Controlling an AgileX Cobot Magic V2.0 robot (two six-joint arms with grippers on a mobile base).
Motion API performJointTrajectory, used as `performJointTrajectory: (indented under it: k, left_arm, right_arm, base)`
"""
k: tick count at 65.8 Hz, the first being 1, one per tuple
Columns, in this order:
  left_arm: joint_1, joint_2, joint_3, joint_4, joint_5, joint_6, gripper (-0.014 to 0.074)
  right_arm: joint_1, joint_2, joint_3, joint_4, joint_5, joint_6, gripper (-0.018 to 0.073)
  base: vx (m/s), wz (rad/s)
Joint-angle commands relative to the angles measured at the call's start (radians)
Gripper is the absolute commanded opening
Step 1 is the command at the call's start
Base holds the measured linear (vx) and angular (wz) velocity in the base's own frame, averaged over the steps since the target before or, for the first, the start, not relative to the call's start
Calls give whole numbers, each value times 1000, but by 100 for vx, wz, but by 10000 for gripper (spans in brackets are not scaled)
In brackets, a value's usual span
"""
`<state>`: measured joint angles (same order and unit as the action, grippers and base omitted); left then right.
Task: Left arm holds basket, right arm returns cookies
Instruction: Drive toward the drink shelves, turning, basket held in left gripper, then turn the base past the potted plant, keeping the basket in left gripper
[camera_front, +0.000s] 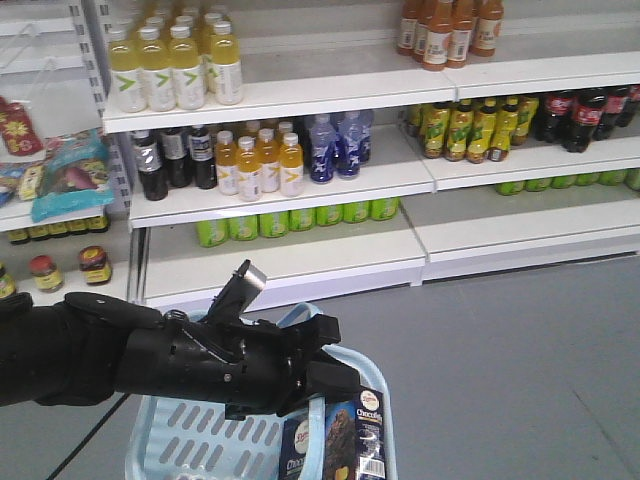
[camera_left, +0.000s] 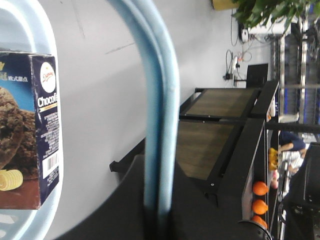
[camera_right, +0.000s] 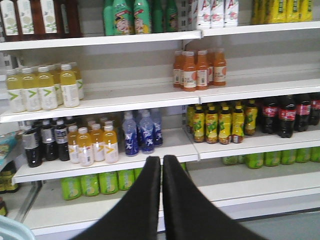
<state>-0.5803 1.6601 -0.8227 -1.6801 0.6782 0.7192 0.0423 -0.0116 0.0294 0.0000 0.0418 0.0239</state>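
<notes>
1. Basket: light blue plastic with slotted sides. It sits at the bottom of the front view, in front of the shelves. The pale blue handle is raised.
2. Left claw: clenched round the basket's handle, on a black arm reaching in from the left.
3. Cookies: dark navy box standing inside the basket, close against its right wall, with the barcode label showing.
4. Right claw: fingers pressed together with nothing between them. It faces shelves of bottled drinks, apart from the cookies.
</notes>
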Motion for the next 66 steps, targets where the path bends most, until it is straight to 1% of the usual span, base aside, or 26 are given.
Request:
performJointTrajectory:
  k: [1,20,66]
  left_arm:
    - [-1,-46,-28,-55,52,1,-6]
    - [-1,-46,-28,-55,52,1,-6]
    - [-1,-46,-28,-55,52,1,-6]
  right_arm:
    - [1,-10,-1,0,-72,-2,-9]
    - [1,-10,-1,0,-72,-2,-9]
    - [1,-10,-1,0,-72,-2,-9]
  base:
    - [30,-46]
    - [28,-57]
    - [24,-69]
